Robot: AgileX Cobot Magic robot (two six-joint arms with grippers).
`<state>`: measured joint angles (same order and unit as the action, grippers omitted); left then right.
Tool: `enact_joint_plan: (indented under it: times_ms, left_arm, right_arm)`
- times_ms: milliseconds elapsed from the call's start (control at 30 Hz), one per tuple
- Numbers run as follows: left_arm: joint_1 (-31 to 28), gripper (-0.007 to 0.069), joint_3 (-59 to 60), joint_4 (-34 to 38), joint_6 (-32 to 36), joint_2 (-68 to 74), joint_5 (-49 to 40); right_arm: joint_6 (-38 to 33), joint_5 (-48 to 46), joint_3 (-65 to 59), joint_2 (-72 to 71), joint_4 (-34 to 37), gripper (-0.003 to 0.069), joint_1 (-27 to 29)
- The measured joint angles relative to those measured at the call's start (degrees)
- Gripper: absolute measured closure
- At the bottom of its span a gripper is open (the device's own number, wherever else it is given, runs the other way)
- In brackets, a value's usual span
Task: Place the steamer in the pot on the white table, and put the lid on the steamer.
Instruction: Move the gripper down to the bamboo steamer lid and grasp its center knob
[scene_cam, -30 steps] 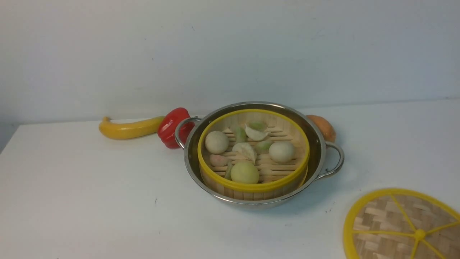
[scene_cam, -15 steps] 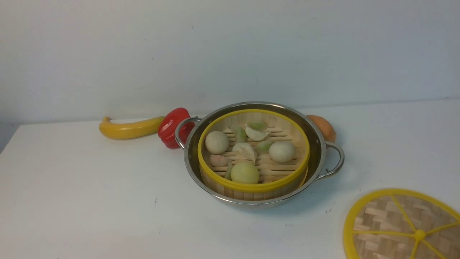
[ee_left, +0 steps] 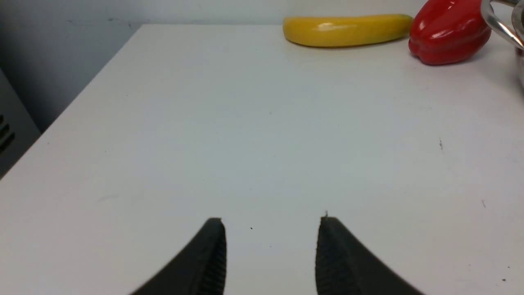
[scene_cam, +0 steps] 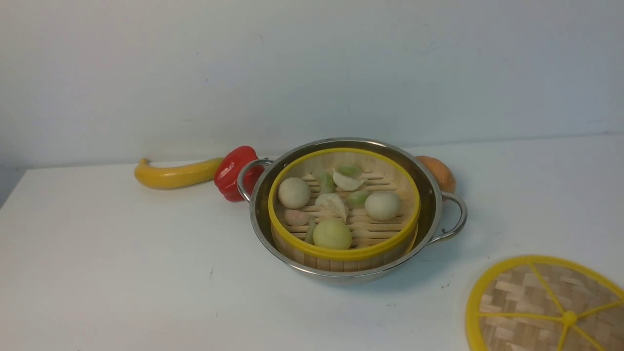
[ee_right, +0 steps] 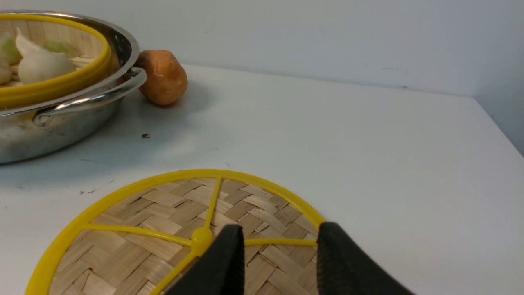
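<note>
The steamer (scene_cam: 341, 254), a bamboo basket with yellow rims, sits inside the shiny pot (scene_cam: 435, 197) on the white table (scene_cam: 122, 268). The lid (scene_cam: 526, 307) lies flat on the table at the near right, apart from the pot. Neither gripper shows in the front view. In the right wrist view my right gripper (ee_right: 280, 229) stands open just above the lid (ee_right: 143, 229), beside its centre knob, with the pot (ee_right: 61, 123) and steamer (ee_right: 61, 84) beyond. In the left wrist view my left gripper (ee_left: 272, 223) is open over bare table, holding nothing.
Buns and dumplings (scene_cam: 331, 234) fill the steamer. A yellow banana (scene_cam: 175, 173) and a red pepper (scene_cam: 234, 170) lie left of the pot, and a brown potato (scene_cam: 438, 170) sits behind its right handle. The table's left edge (ee_left: 82, 94) drops off near the left arm.
</note>
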<state>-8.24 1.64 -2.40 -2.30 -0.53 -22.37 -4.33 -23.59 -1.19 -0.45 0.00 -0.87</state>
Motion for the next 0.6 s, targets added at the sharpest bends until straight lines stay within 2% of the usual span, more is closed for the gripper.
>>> enact_joint_plan:
  times_ms: [200, 333, 467, 600]
  left_arm:
    - [0.0, 0.0334, 0.0, -0.1, 0.0, 0.0, 0.0]
    - [0.0, 0.0334, 0.0, -0.1, 0.0, 0.0, 0.0]
    - [0.0, 0.0334, 0.0, -0.1, 0.0, 0.0, 0.0]
    - [0.0, 0.0334, 0.0, -0.1, 0.0, 0.0, 0.0]
  right_arm:
    - [0.2, 0.3, 0.0, 0.0, 0.0, 0.0418, 0.0]
    - [4.0, 1.9, 0.5, 0.0, 2.5, 0.0418, 0.0]
    - [7.5, 1.4, 6.5, 0.0, 6.4, 0.0418, 0.0]
    - [8.5, -4.2, 14.9, 1.9, 8.2, 0.0418, 0.0]
